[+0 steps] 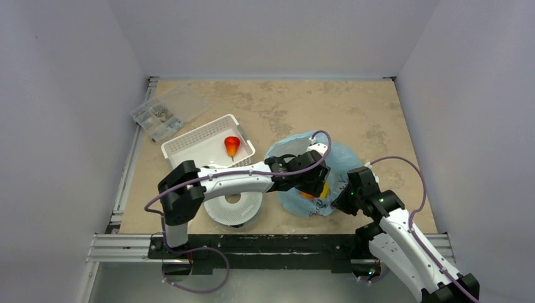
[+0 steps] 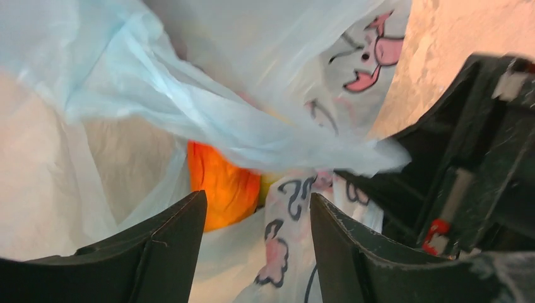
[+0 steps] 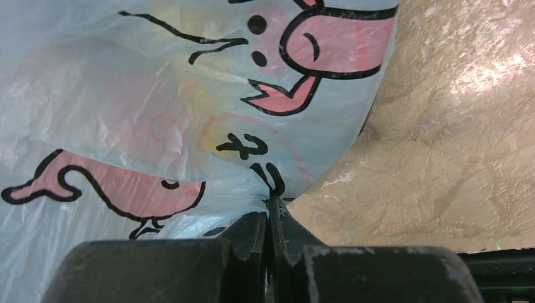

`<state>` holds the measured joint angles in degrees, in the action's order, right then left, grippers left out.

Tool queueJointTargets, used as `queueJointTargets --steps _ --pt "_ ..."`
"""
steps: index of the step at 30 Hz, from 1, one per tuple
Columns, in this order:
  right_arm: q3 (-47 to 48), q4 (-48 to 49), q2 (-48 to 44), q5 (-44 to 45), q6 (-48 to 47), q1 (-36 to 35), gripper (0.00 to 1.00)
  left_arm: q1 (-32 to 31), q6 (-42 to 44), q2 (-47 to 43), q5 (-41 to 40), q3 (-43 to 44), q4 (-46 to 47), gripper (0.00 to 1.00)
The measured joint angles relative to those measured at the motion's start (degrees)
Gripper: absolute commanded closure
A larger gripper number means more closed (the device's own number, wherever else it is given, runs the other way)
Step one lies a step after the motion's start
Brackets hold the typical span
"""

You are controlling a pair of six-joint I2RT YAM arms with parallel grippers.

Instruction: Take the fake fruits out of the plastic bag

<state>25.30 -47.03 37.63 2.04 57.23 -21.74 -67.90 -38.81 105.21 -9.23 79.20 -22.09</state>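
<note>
The light-blue plastic bag (image 1: 344,158) with pink print lies right of centre on the table. My left gripper (image 1: 313,184) is open and reaches into the bag's mouth. In the left wrist view the gripper (image 2: 258,205) stands just short of an orange-red mango (image 2: 221,183), with a yellow piece (image 2: 270,183) behind it and bag film between the fingers. My right gripper (image 1: 340,201) is shut on the bag's near edge; the right wrist view shows it (image 3: 270,211) pinching the film (image 3: 189,113). A red-orange pear-like fruit (image 1: 231,146) lies in the white basket (image 1: 189,146).
A round white perforated disc (image 1: 236,207) lies under the left arm, near the front edge. A clear box of small parts (image 1: 165,111) sits at the back left. Walls enclose the table on three sides.
</note>
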Motion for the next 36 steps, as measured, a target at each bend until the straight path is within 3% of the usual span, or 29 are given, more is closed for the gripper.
queueJointTargets --steps 6,13,22,29,36 --pt "0.0 0.4 0.6 0.0 -0.2 0.0 1.0 0.3 3.1 5.1 -0.5 6.4 -1.8 0.38" --pt "0.0 0.4 0.2 -0.2 -0.2 0.0 1.0 0.4 4.1 10.1 -0.4 7.4 -3.5 0.42" --pt "0.0 1.5 1.0 -0.7 -0.8 0.0 1.0 0.4 4.5 12.9 -0.7 8.8 -4.5 0.61" --pt "0.0 1.7 0.3 -1.2 -2.0 0.0 1.0 1.1 4.2 5.6 -0.2 5.6 -3.9 0.64" --pt "0.2 2.3 -0.6 -1.6 -2.3 0.0 1.0 4.3 0.9 -7.6 4.5 -1.3 5.6 0.68"
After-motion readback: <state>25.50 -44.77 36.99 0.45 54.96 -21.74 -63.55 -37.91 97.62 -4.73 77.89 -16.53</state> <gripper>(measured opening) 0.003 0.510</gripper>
